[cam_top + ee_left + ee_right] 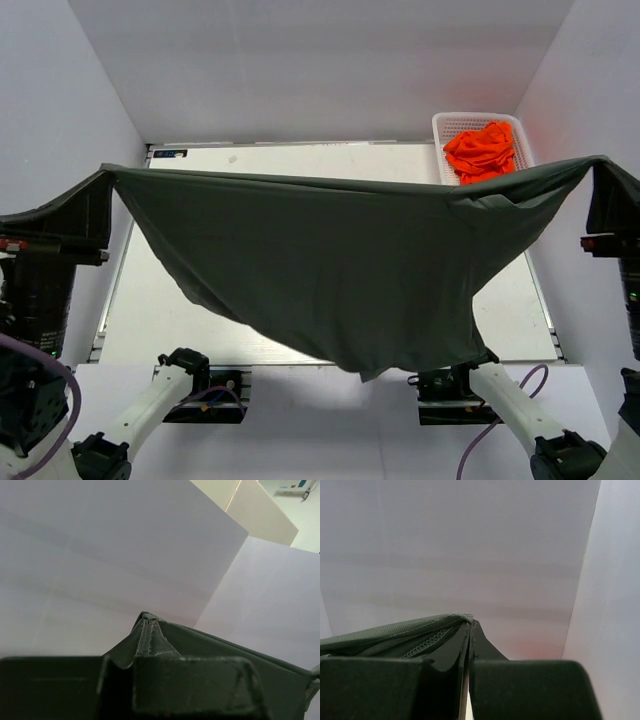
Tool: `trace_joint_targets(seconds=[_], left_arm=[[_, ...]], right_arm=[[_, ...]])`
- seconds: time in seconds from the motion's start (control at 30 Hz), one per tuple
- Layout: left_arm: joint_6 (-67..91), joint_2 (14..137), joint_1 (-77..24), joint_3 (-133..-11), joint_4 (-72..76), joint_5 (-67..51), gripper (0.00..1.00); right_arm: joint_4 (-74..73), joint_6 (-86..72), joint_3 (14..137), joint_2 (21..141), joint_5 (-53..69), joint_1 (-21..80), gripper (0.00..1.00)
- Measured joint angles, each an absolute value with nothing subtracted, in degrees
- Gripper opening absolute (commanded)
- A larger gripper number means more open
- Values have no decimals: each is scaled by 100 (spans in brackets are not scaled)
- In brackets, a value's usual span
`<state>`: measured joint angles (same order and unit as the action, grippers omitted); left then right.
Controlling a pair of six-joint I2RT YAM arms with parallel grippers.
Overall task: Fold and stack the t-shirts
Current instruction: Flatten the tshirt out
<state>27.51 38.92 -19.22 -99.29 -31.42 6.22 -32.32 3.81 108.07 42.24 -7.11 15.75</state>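
The dark grey t-shirt hangs spread wide in the air above the table, stretched between both grippers, its lower edge sagging towards the near edge. My left gripper is shut on its left corner; the left wrist view shows the hemmed cloth pinched between the fingers. My right gripper is shut on its right corner; the right wrist view shows the stitched hem clamped at the fingertips. Orange t-shirts lie bundled in a white basket at the back right.
The white table lies under the hanging shirt, mostly hidden by it. White walls enclose the table at the left, back and right. Both arm bases stand at the near edge.
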Motion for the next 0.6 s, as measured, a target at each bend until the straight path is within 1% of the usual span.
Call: trace_joint_targets(seconds=[0.13, 0.27, 0.6], left_arm=[[2842, 3830, -1922, -9531, -3133, 716, 0], [2995, 3986, -1922, -8849, -3212, 1035, 0], [3347, 5433, -1918, -7087, -3076, 2047, 0]], right_arm=[[-2969, 333, 10169, 4139, -707, 1575, 0], [-2650, 172, 9144, 4211, -666, 1575, 0], [-1575, -274, 6995, 5190, -716, 1540, 0]])
